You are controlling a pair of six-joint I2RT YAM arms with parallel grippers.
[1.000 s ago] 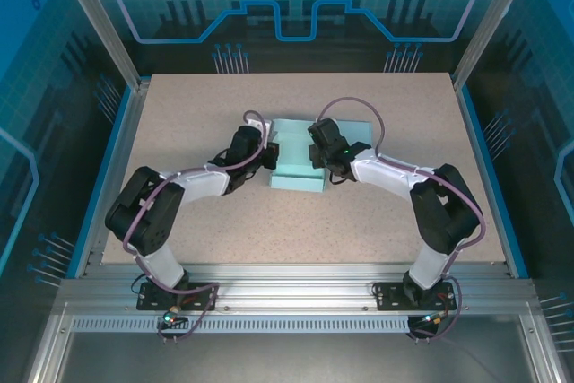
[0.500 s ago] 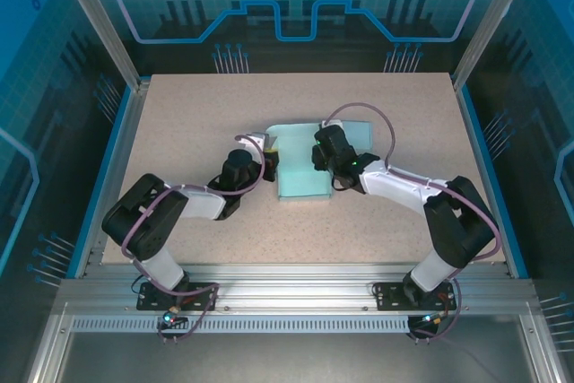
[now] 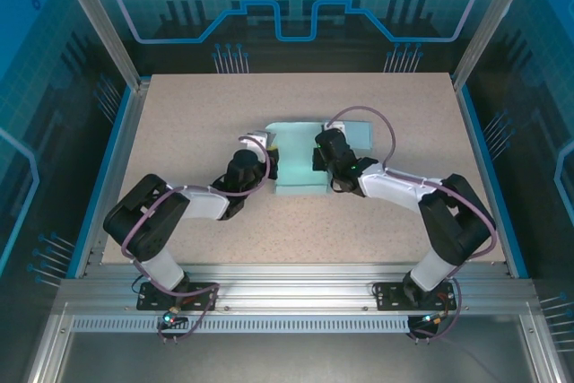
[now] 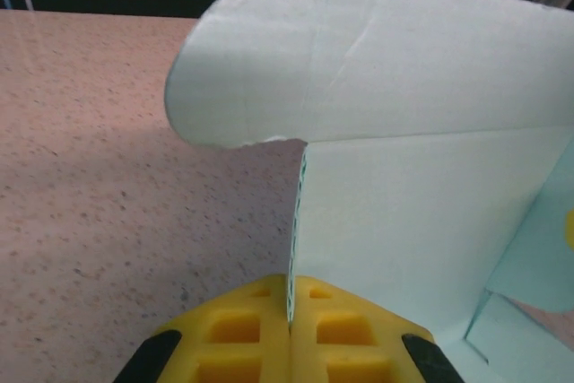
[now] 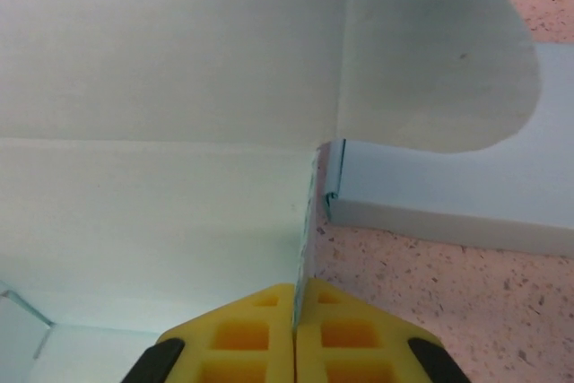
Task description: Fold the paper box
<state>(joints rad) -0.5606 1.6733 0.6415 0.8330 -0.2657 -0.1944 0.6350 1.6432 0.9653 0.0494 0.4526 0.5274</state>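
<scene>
The pale teal paper box [image 3: 299, 161] lies partly folded at the middle of the table, between both arms. My left gripper [image 3: 269, 161] is shut on the box's left side wall [image 4: 395, 221], whose thin edge runs into the yellow fingers [image 4: 242, 334]; a rounded flap [image 4: 269, 78] curves above. My right gripper [image 3: 317, 157] is shut on the right side wall [image 5: 179, 221], its edge pinched between the yellow fingers [image 5: 350, 334]. Another rounded flap [image 5: 439, 60] arches over to the right, and a separate flat box [image 5: 448, 199] lies on the table beyond.
The speckled beige tabletop [image 3: 206, 114] stretches around the box on every side. Blue rails [image 3: 112, 145] line the left and right table edges, and a metal frame [image 3: 287, 289] runs along the near edge behind the arm bases.
Both grippers stayed almost in place with the box between them. The box's side walls now stand upright in the fingers.
</scene>
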